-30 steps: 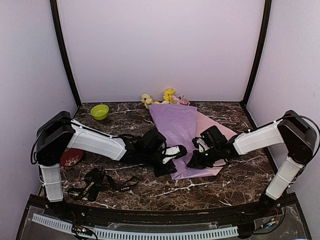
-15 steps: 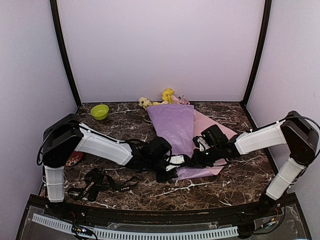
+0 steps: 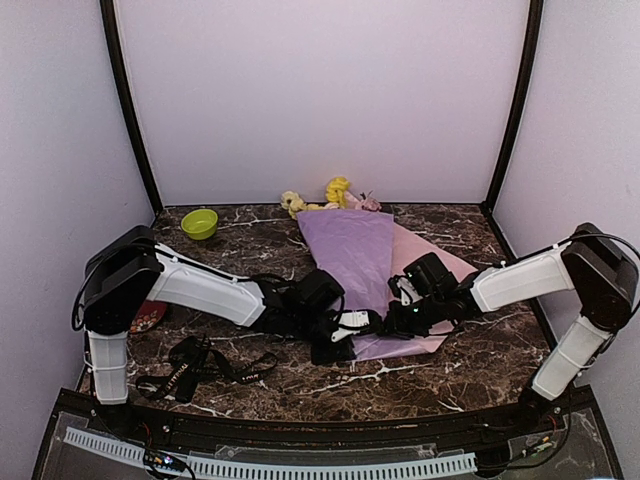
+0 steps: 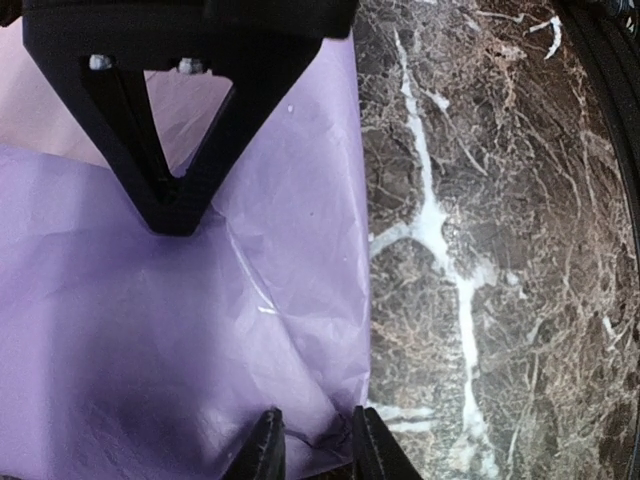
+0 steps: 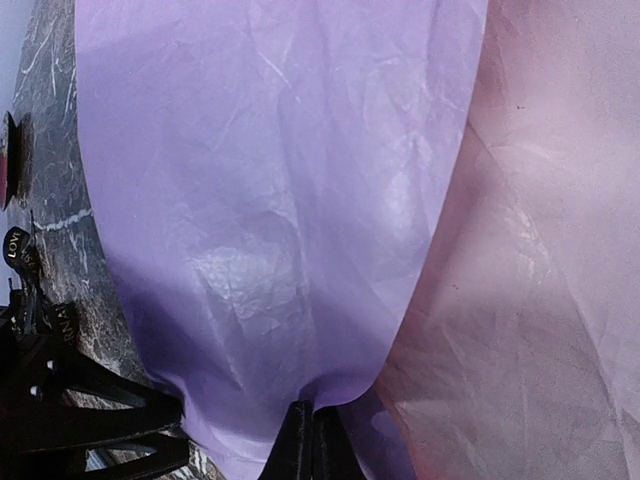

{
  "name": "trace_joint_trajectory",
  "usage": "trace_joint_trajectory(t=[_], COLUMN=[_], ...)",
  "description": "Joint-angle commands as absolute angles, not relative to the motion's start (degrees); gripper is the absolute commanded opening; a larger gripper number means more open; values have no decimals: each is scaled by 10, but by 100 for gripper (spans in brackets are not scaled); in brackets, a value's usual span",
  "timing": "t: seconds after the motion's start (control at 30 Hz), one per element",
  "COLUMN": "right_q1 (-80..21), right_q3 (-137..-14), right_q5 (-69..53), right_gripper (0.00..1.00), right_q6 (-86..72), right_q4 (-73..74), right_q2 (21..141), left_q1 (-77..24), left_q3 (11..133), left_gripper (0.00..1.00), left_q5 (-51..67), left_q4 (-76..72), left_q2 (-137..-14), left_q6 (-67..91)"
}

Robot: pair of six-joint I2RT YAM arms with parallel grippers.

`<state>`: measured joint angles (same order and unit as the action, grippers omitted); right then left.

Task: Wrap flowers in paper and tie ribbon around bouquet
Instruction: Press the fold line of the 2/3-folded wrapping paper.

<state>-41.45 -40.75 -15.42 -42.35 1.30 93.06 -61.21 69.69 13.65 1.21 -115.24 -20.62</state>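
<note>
Left jaws — part open — are at the paper (image 3: 345,250) but not gripping it, by its 6 o'clock edge; right jaws, closed tight, nip it.

Items counted: one lilac-purple crinkled paper sheet (image 3: 350,245); one bunch of yellow, cream and pink flowers (image 3: 335,195); one black lettered ribbon (image 3: 195,372); one green bowl (image 3: 200,223); one red dish (image 3: 146,316); two white robot arms (image 3: 205,287) (image 3: 520,280).

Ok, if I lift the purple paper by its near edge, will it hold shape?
Probably floppy: the paper is thin, creased and puckers where the right gripper pinches it. Likely light and tear-prone, so a hard pull may rip it. It may slide on the smooth table.
</note>
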Motion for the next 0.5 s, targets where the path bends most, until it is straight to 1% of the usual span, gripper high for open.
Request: trace_joint_trajectory(t=[0.0,0.1,0.17,0.47], right_q1=[-411,-412,-412,-413], right_q3=[-402,-398,-396,-396], right_q5=[-151,-156,-161,-160], right_gripper=[0,0,0,0], right_q6=[-421,-425,-428,-436], right_q4=[17,13,8,5], right_q2=[932,933,934,931], left_q1=[-594,-575,-568,-570], left_q3=[725,725,722,733], left_gripper=[24,24,23,21], left_q5=[200,220,194,113], left_q4=[27,-15,-35,-13], left_q2=[-1106,-1106,-1117,-1175], left_q6=[-175,-141,-131,-153])
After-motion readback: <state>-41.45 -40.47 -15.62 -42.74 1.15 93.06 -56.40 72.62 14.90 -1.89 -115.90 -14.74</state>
